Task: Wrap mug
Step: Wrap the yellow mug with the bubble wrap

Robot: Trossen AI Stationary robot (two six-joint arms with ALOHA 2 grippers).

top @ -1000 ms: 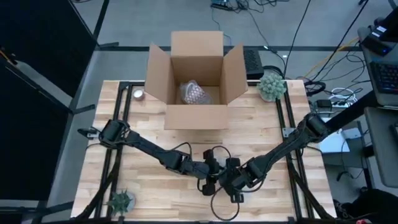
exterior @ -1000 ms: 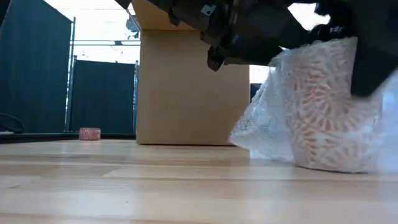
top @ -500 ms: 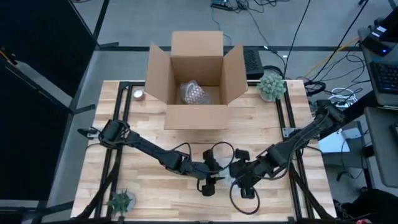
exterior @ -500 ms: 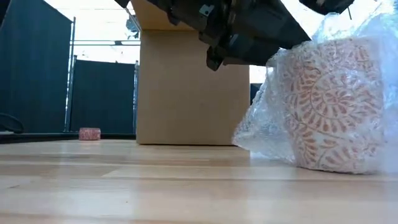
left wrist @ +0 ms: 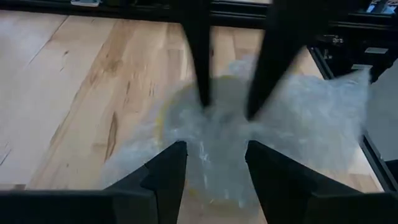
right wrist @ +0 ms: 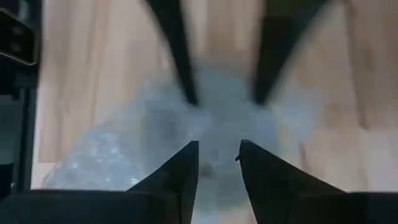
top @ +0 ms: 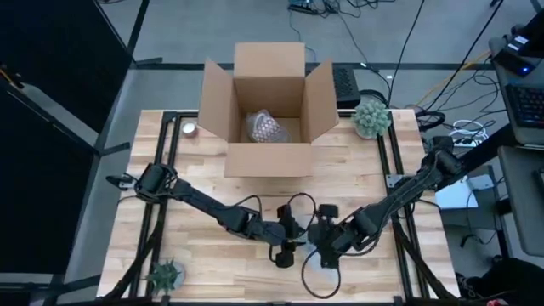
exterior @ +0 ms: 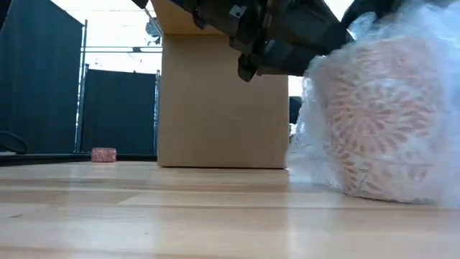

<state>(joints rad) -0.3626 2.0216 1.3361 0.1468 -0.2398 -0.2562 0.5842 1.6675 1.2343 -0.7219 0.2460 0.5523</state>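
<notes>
High view: both grippers, left (top: 293, 244) and right (top: 316, 244), spread over the bubble-wrapped mug (exterior: 381, 122) on the wooden table (top: 357, 170).

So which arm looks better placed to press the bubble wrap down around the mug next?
Probably the right. Its gripper sits over the bubble wrap covering the mug, jaws open and pointing at it. The left gripper is beside it, also open, so it's close.

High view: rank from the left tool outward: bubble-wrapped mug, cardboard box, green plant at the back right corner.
Measured from the left tool:
1. Bubble-wrapped mug, right beside it at the table's front, between both tools.
2. Cardboard box, at the back middle.
3. Green plant, at the back right corner.
</notes>
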